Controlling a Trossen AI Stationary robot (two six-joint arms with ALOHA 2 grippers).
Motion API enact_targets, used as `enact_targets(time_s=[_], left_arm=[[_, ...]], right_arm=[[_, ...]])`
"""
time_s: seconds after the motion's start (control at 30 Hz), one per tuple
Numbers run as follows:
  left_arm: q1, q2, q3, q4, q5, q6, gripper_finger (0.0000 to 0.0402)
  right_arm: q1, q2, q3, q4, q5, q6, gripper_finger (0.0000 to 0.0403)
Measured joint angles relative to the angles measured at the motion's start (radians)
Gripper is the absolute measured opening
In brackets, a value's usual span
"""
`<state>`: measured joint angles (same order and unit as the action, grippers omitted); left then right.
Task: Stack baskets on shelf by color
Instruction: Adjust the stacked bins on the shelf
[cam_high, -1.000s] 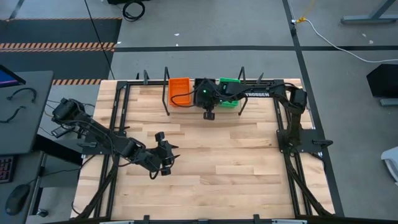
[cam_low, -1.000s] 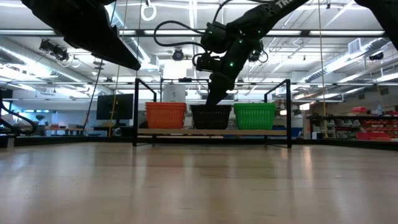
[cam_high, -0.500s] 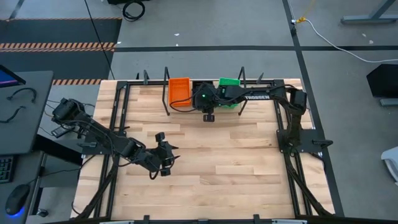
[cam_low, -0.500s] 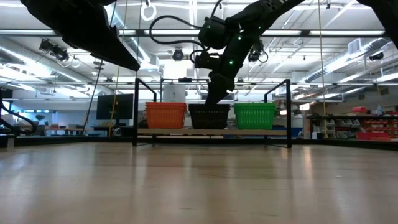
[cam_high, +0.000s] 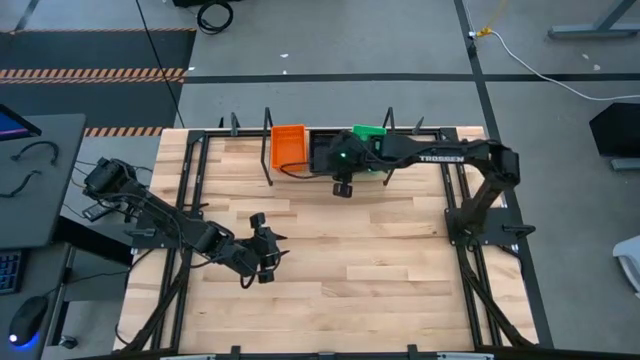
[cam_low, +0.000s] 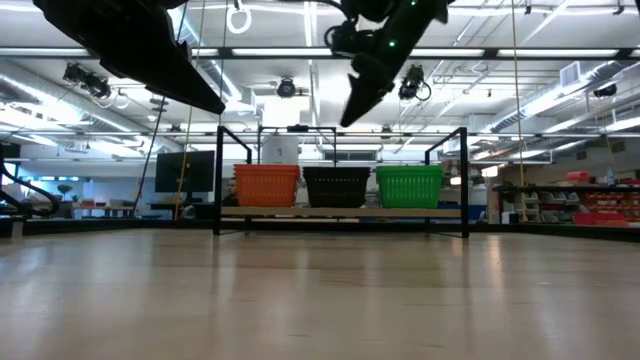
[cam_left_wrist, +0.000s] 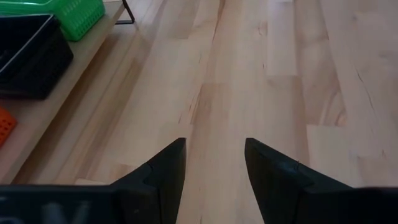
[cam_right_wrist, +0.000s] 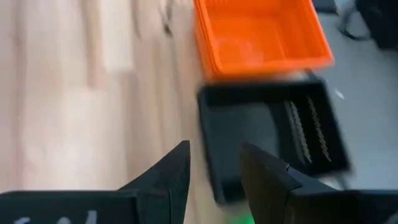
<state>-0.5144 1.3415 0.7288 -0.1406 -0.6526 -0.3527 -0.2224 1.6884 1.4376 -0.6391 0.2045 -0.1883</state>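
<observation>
The shelf (cam_low: 340, 213) ran along the far edge of the wooden surface (cam_high: 340, 250), its long side following that edge, and on it three stacks of baskets stood in a row: the orange baskets (cam_low: 267, 186) on the left in the high view, the black baskets (cam_low: 337, 187) in the middle, the green baskets (cam_low: 409, 186) on the right, each just beside its neighbour. Seen from above, every basket lay with its long axis pointing across the shelf, from the surface's middle toward the far edge. The right gripper (cam_right_wrist: 214, 165) hung above the front of the black stack, well clear of it in the low view; its fingers (cam_right_wrist: 171, 168) stood a little apart and held nothing, the black basket lying beyond and below their tips with the orange one past it. The shelf's upright black rods (cam_low: 219, 180) rose at its ends, beside the stacks. The left gripper (cam_left_wrist: 214, 163) waited low over the near left part of the surface, far from the shelf, its fingers likewise parted and empty.
</observation>
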Motion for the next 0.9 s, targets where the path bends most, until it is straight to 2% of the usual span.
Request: enact_targets(time_s=[0.13, 0.37, 0.6, 0.9], left_arm=[[0.0, 0.0, 0.0, 0.0, 0.003, 0.005, 0.0172], [0.0, 0.0, 0.0, 0.002, 0.003, 0.001, 0.0172], [0.0, 0.0, 0.0, 0.002, 0.003, 0.0, 0.0172], [-0.001, 0.0, 0.0, 0.007, 0.003, -0.002, 0.0172]], right_arm=[[-0.003, -0.029, 0.0, -0.124, 0.124, -0.027, 0.0141], [-0.078, -0.046, 0.0, -0.333, 0.093, -0.024, 0.014], [-0.204, -0.046, 0.0, -0.312, 0.097, -0.073, 0.0131], [-0.27, 0.015, -0.027, -0.192, -0.018, -0.226, 0.013]])
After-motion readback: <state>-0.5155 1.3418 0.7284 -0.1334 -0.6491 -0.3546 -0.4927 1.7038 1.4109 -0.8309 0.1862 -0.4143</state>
